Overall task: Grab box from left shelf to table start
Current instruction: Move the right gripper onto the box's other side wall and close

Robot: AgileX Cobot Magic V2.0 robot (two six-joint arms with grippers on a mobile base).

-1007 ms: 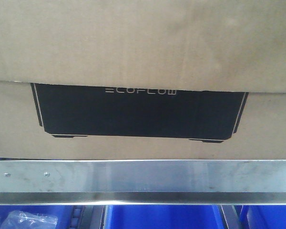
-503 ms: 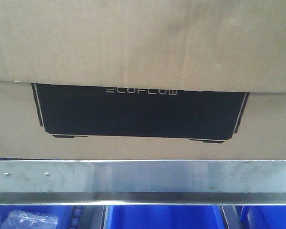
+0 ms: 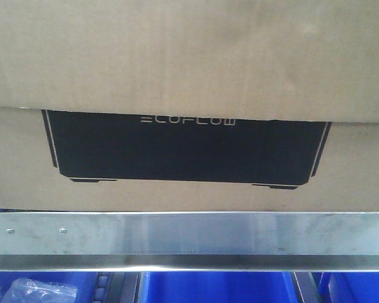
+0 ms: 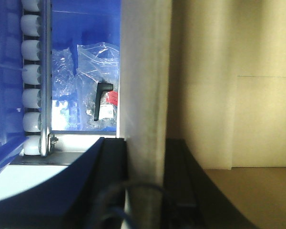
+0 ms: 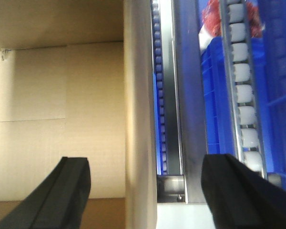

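Note:
The brown cardboard box (image 3: 189, 57) with its black ECOFLOW panel (image 3: 186, 148) fills the front view and sits on the left shelf behind the steel front rail (image 3: 189, 233). In the left wrist view, my left gripper (image 4: 145, 143) has a dark finger on each side of an upright cardboard wall of the box (image 4: 145, 81) and is closed against it. In the right wrist view, my right gripper (image 5: 145, 162) is wide open, with the box's edge wall (image 5: 140, 95) and the shelf rail (image 5: 183, 95) between its fingers. The table is not clearly in view.
Blue plastic bins (image 3: 215, 287) stand under the rail, one holding a clear bag (image 3: 31, 291). Bagged parts (image 4: 93, 86) and white rollers (image 4: 32, 71) show left of the box in the left wrist view. Rollers (image 5: 243, 86) and a blue bin lie right of the rail.
The box's black panel has shifted very slightly to the right in the front view. Nothing else has visibly changed.

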